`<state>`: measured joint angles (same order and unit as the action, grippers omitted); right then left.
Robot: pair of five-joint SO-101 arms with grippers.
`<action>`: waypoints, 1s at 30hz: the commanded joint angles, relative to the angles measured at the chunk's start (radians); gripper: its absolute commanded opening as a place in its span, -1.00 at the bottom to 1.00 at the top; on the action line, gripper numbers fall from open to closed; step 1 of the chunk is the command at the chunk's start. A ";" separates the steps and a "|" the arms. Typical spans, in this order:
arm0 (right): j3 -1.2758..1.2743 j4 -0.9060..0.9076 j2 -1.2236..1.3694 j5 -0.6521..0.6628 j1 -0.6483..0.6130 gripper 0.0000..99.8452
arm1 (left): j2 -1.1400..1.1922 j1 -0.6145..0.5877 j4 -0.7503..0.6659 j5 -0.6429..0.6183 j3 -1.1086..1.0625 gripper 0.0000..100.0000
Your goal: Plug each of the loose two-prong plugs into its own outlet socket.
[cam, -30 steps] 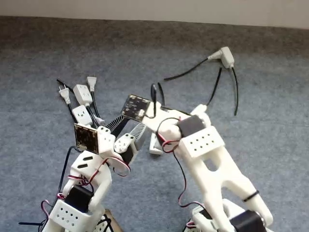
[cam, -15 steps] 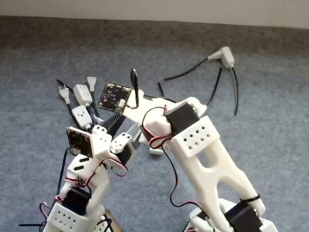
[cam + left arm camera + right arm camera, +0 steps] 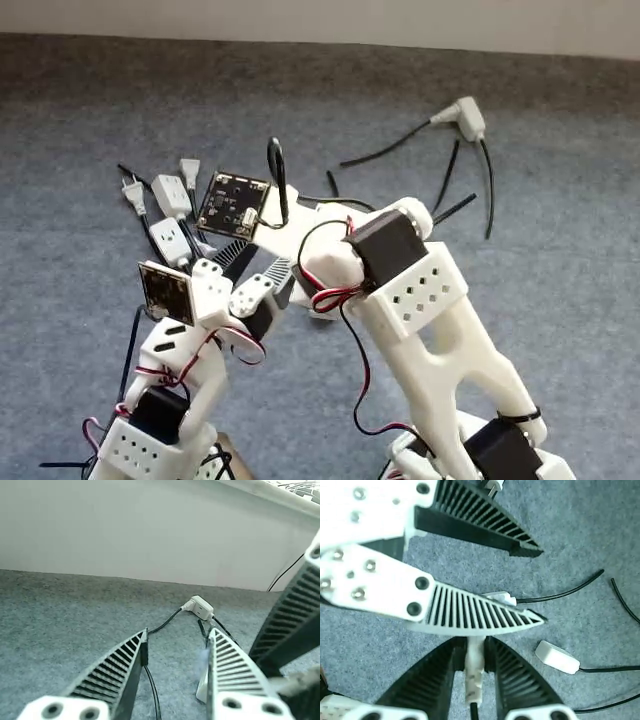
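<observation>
My right gripper [image 3: 475,647] is shut on a white plug [image 3: 473,677] that trails a black cord. It hovers just beside my left gripper [image 3: 178,635], whose ribbed fingers [image 3: 485,612] stand open with nothing between them. In the high view the left gripper [image 3: 255,265] sits at the middle left, and the right arm [image 3: 400,270] leans over it towards two white outlet blocks [image 3: 169,195] [image 3: 167,239]. Two small loose plugs [image 3: 133,194] [image 3: 190,170] lie beside those blocks. Another white plug [image 3: 557,658] rests on the carpet close by.
A grey carpet [image 3: 560,300] covers the table. A white angled plug [image 3: 466,118] with long black cords [image 3: 440,195] lies at the far right, also seen ahead in the left wrist view [image 3: 200,608]. A pale wall [image 3: 150,525] runs behind.
The right arm has swung left with its plug, its wrist now over the left gripper and nearer the outlet blocks. The left arm has hardly moved.
</observation>
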<state>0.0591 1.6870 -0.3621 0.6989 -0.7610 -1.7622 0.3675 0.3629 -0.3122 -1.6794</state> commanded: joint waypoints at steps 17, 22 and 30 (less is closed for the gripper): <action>-0.008 0.012 0.039 0.021 0.137 -0.94 | 0.012 -0.211 0.032 0.008 -0.019 -0.62; -0.091 -0.027 0.150 0.129 0.137 -0.94 | 0.002 -0.318 0.095 0.008 -0.019 -0.62; -0.104 -0.147 0.289 0.160 0.137 -0.94 | 0.001 -0.555 0.150 0.008 -0.019 -0.62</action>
<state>-0.0483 1.5735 -0.0921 0.8278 -0.6383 -1.7499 -0.1312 0.5102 -0.3061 -1.6824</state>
